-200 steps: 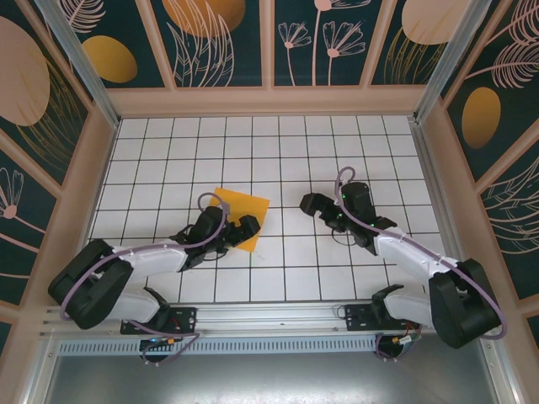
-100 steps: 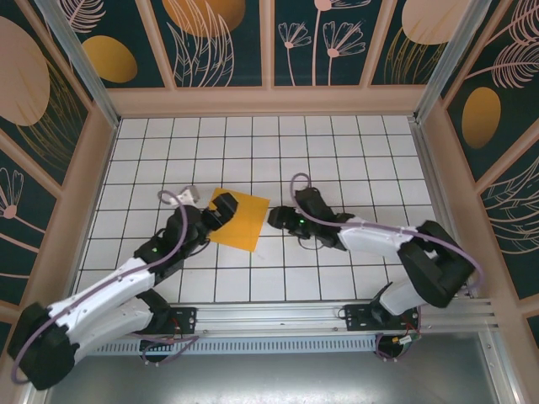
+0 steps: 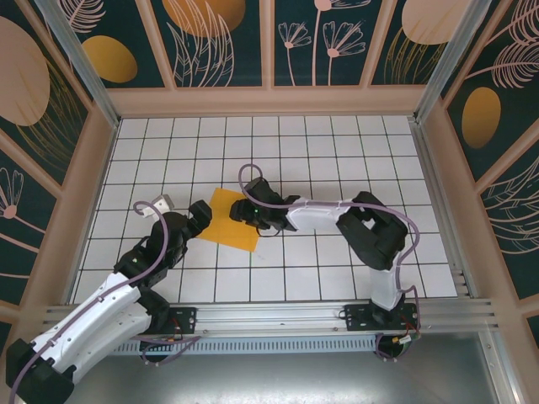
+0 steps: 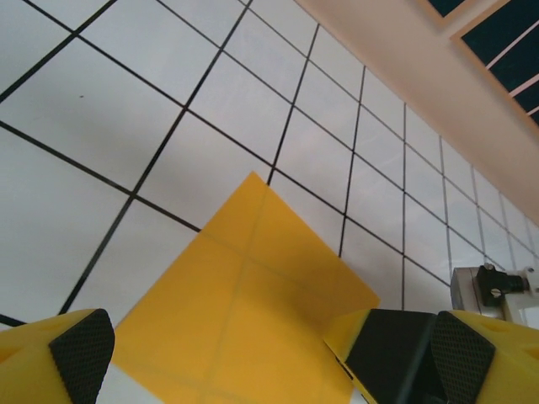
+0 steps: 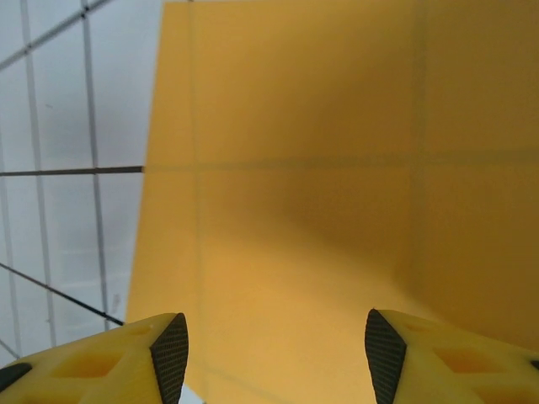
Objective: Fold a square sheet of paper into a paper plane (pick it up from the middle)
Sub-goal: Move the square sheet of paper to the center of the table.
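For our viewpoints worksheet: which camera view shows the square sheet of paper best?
Top external: the square sheet of paper shows nearly its whole outline, flat on the tiles. Left wrist crops its near part; right wrist sees a close patch.

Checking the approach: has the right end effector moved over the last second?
Yes. The right end effector moved left across the white floor grid, ending over the square sheet of paper.

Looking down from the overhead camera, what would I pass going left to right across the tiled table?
The left gripper → square sheet of paper → right arm's white forearm.
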`<control>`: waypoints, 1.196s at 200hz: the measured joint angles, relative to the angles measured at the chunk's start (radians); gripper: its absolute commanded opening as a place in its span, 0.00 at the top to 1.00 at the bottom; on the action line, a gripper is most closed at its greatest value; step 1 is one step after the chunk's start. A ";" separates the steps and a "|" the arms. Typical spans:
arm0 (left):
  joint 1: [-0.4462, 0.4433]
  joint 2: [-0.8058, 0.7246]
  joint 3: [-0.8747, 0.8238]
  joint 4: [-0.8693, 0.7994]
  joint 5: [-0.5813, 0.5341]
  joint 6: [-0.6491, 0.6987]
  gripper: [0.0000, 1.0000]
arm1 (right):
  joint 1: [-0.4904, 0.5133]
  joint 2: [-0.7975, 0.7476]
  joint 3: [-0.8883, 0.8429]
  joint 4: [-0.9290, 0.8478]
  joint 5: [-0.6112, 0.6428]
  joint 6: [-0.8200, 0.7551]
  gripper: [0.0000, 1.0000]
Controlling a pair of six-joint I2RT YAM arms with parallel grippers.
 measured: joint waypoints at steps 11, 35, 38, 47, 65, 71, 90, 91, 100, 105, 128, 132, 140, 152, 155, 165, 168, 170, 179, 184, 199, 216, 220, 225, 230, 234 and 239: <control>0.000 0.000 -0.001 -0.006 0.003 0.009 0.01 | 0.007 0.017 0.005 -0.017 0.002 -0.003 0.39; 0.000 -0.005 -0.014 -0.005 0.011 0.034 0.01 | 0.011 0.028 0.009 -0.035 0.006 -0.013 0.39; 0.000 -0.006 -0.016 -0.005 0.013 0.037 0.01 | 0.010 0.028 0.009 -0.036 0.006 -0.015 0.39; 0.000 -0.006 -0.024 -0.005 0.021 0.044 0.01 | 0.009 0.028 0.008 -0.039 0.006 -0.023 0.39; 0.000 -0.002 -0.031 -0.005 0.036 0.057 0.01 | 0.006 0.021 -0.005 -0.037 0.006 -0.054 0.39; 0.000 0.001 -0.031 -0.004 0.040 0.064 0.01 | 0.003 0.013 -0.015 -0.037 0.006 -0.069 0.39; 0.000 0.010 -0.031 -0.001 0.061 0.082 0.01 | -0.018 -0.024 -0.062 -0.046 0.005 -0.126 0.39; 0.000 0.010 -0.031 -0.001 0.062 0.082 0.01 | -0.019 -0.026 -0.063 -0.047 0.005 -0.127 0.39; 0.000 0.013 -0.031 0.003 0.071 0.089 0.01 | -0.035 -0.047 -0.089 -0.053 0.003 -0.156 0.39; 0.000 0.013 -0.032 0.006 0.077 0.093 0.01 | -0.045 -0.060 -0.102 -0.058 0.003 -0.175 0.39; 0.000 0.013 -0.035 0.027 0.101 0.104 0.01 | -0.104 -0.123 -0.167 -0.093 0.003 -0.257 0.39; 0.000 0.013 -0.037 0.031 0.105 0.105 0.01 | -0.114 -0.132 -0.177 -0.100 0.003 -0.273 0.39; 0.000 0.013 -0.040 0.035 0.111 0.108 0.01 | -0.135 -0.149 -0.190 -0.116 0.003 -0.299 0.38; 0.000 0.013 -0.048 0.046 0.119 0.108 0.01 | -0.167 -0.165 -0.199 -0.150 0.003 -0.340 0.38; 0.000 0.013 -0.050 0.048 0.121 0.108 0.01 | -0.172 -0.167 -0.199 -0.156 0.004 -0.349 0.38; 0.000 0.013 -0.055 0.054 0.130 0.108 0.01 | -0.190 -0.171 -0.196 -0.180 0.010 -0.374 0.37; 0.000 0.013 -0.056 0.055 0.132 0.108 0.01 | -0.193 -0.171 -0.193 -0.188 0.011 -0.379 0.37; 0.000 0.013 -0.057 0.055 0.133 0.108 0.01 | -0.195 -0.172 -0.191 -0.196 0.014 -0.382 0.37; 0.000 0.013 -0.061 0.058 0.135 0.110 0.01 | -0.199 -0.172 -0.177 -0.224 0.026 -0.395 0.36; 0.000 0.013 -0.062 0.061 0.136 0.111 0.01 | -0.198 -0.172 -0.169 -0.238 0.030 -0.398 0.36; 0.000 0.013 -0.067 0.071 0.136 0.115 0.01 | -0.190 -0.173 -0.142 -0.259 0.037 -0.397 0.36; 0.000 0.013 -0.070 0.077 0.135 0.122 0.01 | -0.173 -0.173 -0.116 -0.259 0.045 -0.364 0.35; 0.000 0.013 -0.070 0.076 0.135 0.123 0.01 | -0.167 -0.173 -0.111 -0.258 0.049 -0.354 0.35; 0.000 0.013 -0.071 0.076 0.135 0.124 0.01 | -0.159 -0.173 -0.107 -0.254 0.053 -0.339 0.35; 0.000 0.013 -0.071 0.076 0.135 0.124 0.01 | -0.150 -0.172 -0.102 -0.251 0.056 -0.323 0.35; 0.000 0.012 -0.071 0.076 0.135 0.124 0.01 | -0.143 -0.171 -0.097 -0.249 0.058 -0.316 0.35; 0.000 0.010 -0.073 0.076 0.135 0.124 0.01 | -0.134 -0.167 -0.089 -0.248 0.061 -0.302 0.35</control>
